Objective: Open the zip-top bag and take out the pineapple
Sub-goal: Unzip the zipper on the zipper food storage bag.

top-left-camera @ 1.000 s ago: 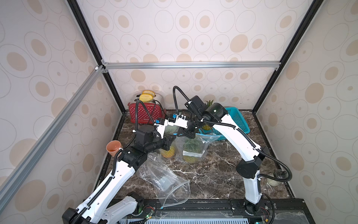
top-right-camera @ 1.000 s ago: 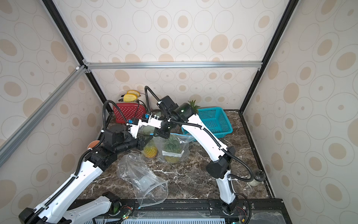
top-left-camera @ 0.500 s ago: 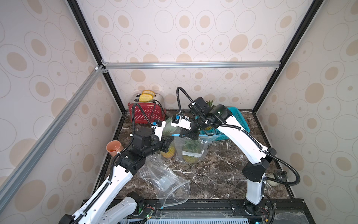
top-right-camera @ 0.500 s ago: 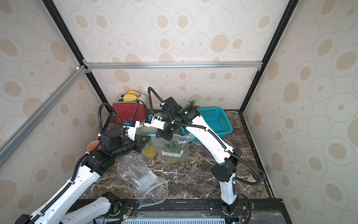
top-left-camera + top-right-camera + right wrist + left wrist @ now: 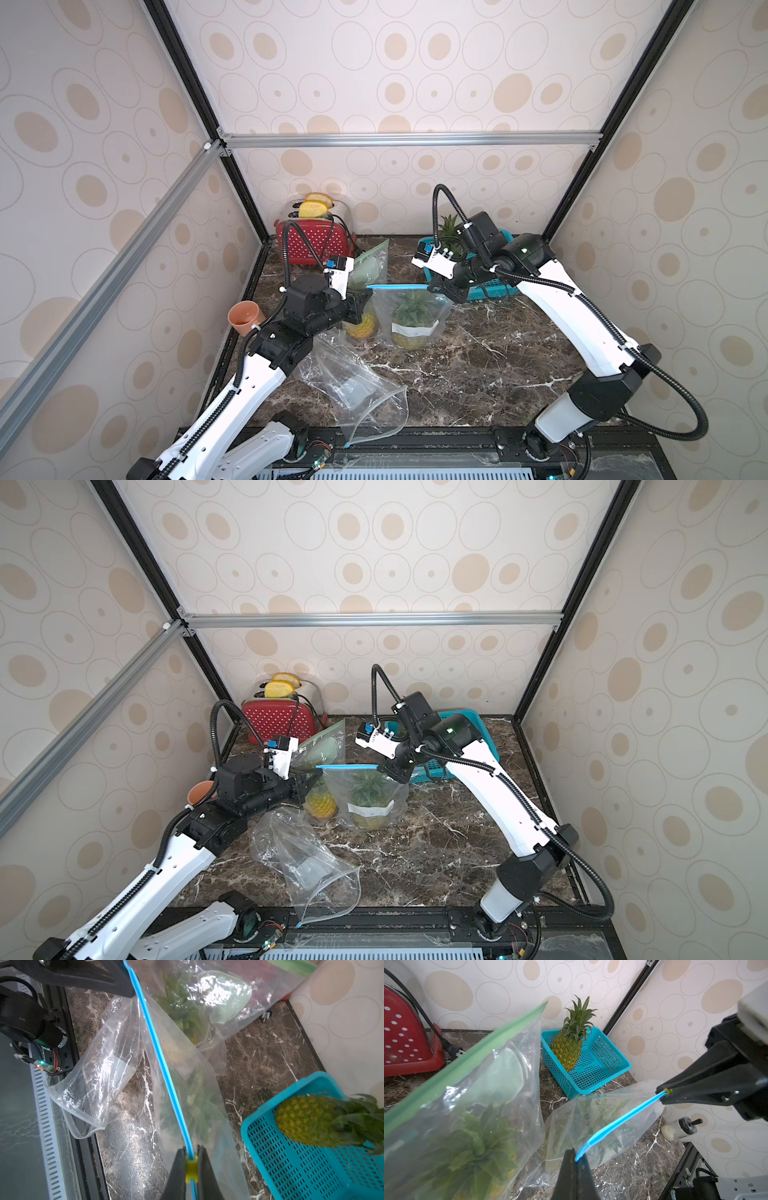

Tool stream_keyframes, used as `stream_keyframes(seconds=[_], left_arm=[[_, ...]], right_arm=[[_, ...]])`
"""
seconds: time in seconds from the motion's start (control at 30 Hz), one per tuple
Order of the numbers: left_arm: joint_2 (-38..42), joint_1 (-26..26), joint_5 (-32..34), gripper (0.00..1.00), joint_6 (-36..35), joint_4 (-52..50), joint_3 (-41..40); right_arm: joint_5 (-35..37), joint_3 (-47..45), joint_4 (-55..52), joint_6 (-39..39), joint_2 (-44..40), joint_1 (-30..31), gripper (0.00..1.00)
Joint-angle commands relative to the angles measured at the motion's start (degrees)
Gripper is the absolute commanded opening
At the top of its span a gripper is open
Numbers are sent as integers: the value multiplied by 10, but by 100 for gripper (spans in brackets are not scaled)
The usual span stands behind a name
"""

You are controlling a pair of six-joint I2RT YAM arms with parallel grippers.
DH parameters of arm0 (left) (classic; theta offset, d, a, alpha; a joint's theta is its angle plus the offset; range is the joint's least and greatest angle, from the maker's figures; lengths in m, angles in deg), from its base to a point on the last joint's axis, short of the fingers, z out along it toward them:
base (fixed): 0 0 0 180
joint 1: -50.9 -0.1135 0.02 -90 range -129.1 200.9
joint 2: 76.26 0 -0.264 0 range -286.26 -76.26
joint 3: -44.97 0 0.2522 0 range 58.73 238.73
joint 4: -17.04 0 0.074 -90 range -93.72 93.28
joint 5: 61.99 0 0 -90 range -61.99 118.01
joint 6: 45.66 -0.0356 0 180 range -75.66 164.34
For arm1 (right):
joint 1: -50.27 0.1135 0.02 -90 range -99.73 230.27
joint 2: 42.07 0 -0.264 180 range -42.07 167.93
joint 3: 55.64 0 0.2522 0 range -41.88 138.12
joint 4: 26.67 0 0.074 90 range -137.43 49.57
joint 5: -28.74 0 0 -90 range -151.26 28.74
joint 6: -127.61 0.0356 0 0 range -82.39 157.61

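- The left gripper [image 5: 576, 1157] pinches one end of the zip-top bag [image 5: 409, 305]; the right gripper [image 5: 190, 1153] clamps its yellow slider [image 5: 191, 1164], which shows only in the wrist views.
- The pineapple [image 5: 411, 328] stands inside that bag.
- Three bags and three pineapples in all; the basket [image 5: 591, 1078] fruit shows whole only in the left wrist view.

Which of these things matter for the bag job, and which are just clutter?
In use: blue-zip bag, the pineapple inside it, left gripper and right gripper, both shut on its zip.

Lying about: green-zip bag, empty bag, basket, basket pineapple, toaster, cup.
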Motion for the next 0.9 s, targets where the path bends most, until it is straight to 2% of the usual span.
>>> stream_keyframes(seconds=[0.0, 0.33, 0.73, 0.83, 0.87], left_arm=[[-3, -11, 72, 0, 9, 0, 15], [-21, -11, 72, 0, 19, 15, 18], [-39, -11, 69, 0, 22, 26, 28], [-54, -11, 43, 0, 33, 53, 29], [-60, -10, 30, 0, 39, 66, 28]], right_arm=[[72, -30, -48, 16, -64, -43, 6], [85, -38, -76, 16, -122, -93, 6], [82, -77, -95, 36, -173, -102, 8], [64, -80, -89, 44, -177, -102, 17], [55, -79, -83, 47, -176, -101, 24]])
